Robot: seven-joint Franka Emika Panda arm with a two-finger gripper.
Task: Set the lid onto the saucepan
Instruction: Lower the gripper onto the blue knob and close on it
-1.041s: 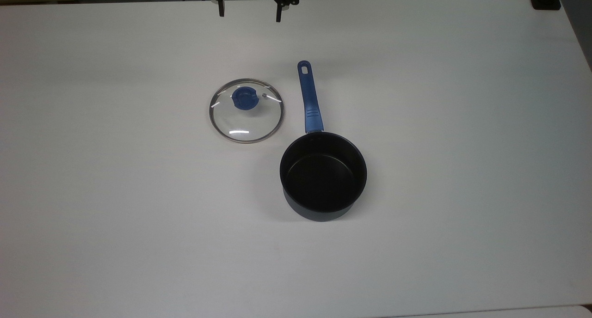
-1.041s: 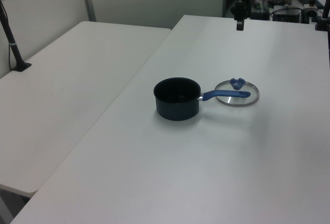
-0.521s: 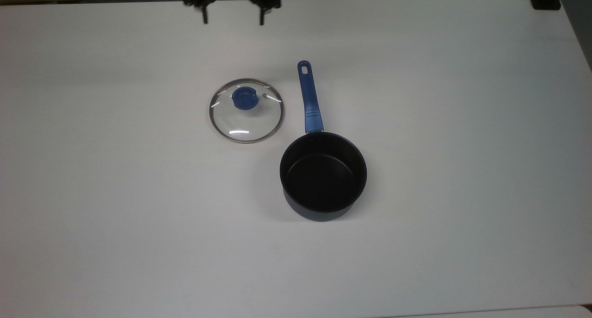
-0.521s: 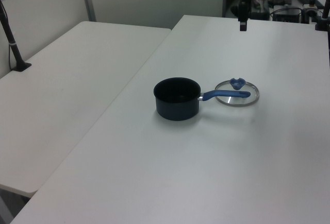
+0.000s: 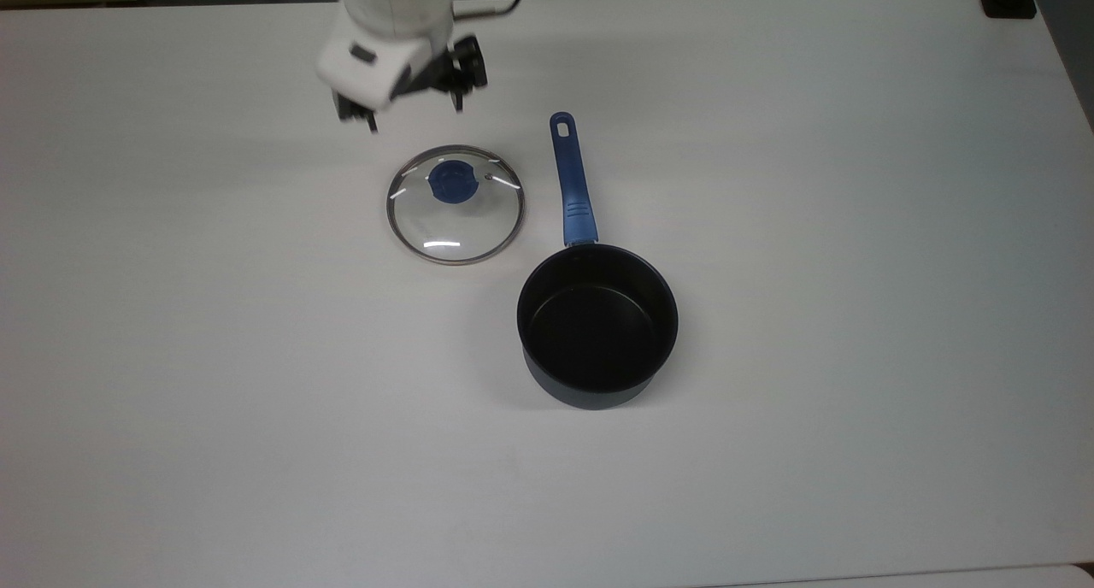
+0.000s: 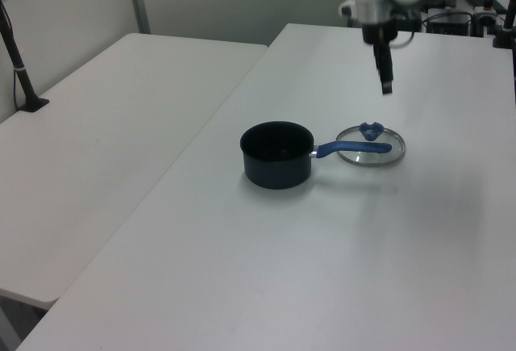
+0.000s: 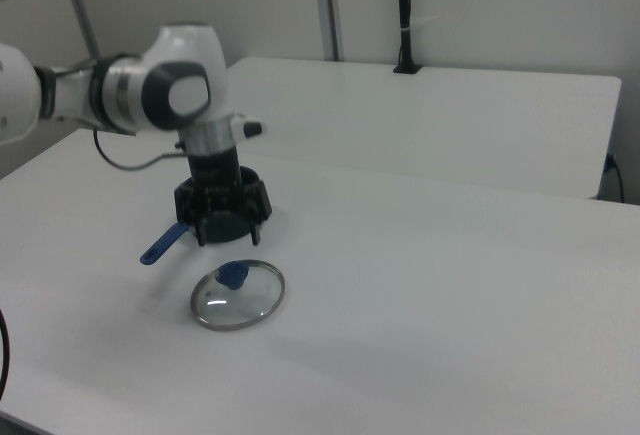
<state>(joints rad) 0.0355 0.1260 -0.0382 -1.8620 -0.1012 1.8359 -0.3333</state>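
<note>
Now | lid (image 5: pixel 455 204): clear glass, blue knob, flat on table | hand (image 5: pixel 414 116): fingers spread, holding nothing

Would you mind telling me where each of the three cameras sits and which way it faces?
Top view: overhead, looking down on the table, the lid and the saucepan; the gripper enters at its top edge.
Left view: raised, looking along the table, saucepan before lid; the arm descends at upper right.
Right view: raised on the lid's side; the arm reaches in from the right view's left, gripper above the lid.
All three share lid and gripper.
</note>
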